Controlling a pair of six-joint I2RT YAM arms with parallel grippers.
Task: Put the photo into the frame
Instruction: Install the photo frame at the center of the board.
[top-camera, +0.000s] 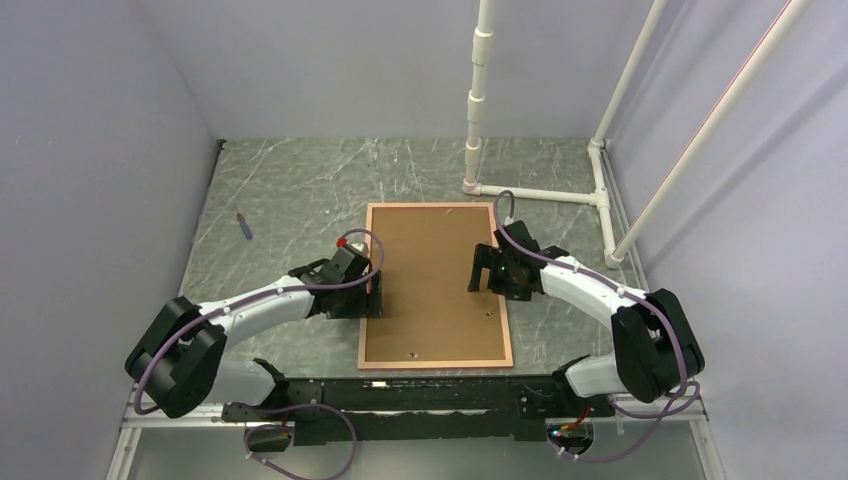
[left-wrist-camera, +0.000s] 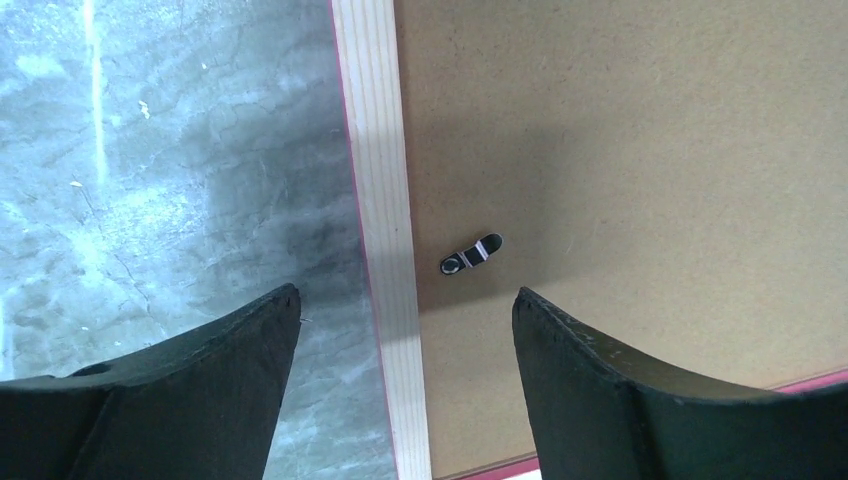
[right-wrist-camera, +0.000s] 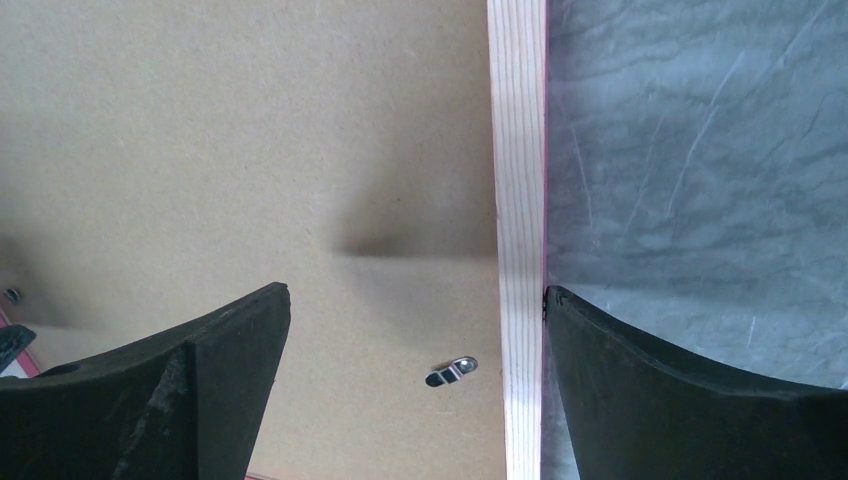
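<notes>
open table (top-camera: 300, 190) flanks the frame (top-camera: 430, 205); pipe stand (top-camera: 530, 192) blocks far right.

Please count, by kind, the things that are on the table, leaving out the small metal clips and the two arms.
Frame: 1
Backing board: 1
Blue pen-like item: 1
White pipe stand: 1
Total: 4

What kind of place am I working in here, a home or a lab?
Most likely a lab test cell: plain grey walls box in a marble-look table, and a white pipe rig stands at the back right.
</notes>
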